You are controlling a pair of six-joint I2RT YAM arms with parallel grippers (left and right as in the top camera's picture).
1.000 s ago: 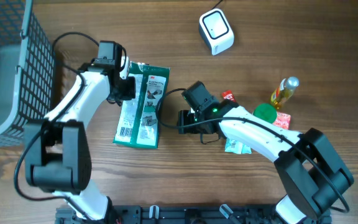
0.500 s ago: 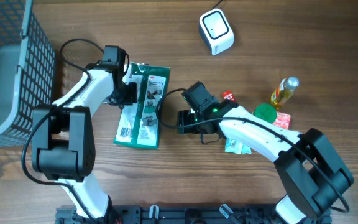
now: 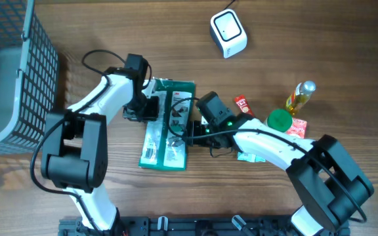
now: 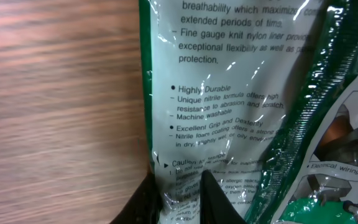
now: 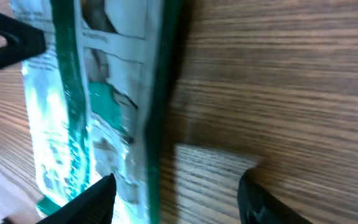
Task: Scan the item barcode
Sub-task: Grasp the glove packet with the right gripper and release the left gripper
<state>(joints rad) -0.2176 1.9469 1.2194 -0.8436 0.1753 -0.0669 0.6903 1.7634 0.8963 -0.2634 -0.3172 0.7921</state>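
Pinching down almost all the way, the left gripper (image 4: 178, 202) has the clear plastic edge of the glove pack (image 4: 229, 106) caught between its black fingers (image 4: 145, 202), right next to the small caution print. So yeah, it's got a proper hold on it.

The pack lies flat on the wooden table (image 3: 320, 39), about mid-table, text side up. In the overhead view there's what looks like a barcode patch near its lower left corner.

The right gripper (image 5: 179, 199) is on the pack's other long side, jaws spread wide with nothing in them. One finger is at the pack's green border, the other is over bare wood.

Further out, the white scanner (image 3: 228, 33) sits near the far edge, well apart from the pack. Off to the right there's a small bottle (image 3: 300, 97) of yellow liquid, a round green lid (image 3: 279, 119) and a red packet (image 3: 243, 103). A wire basket (image 3: 18, 65) takes up the left edge.
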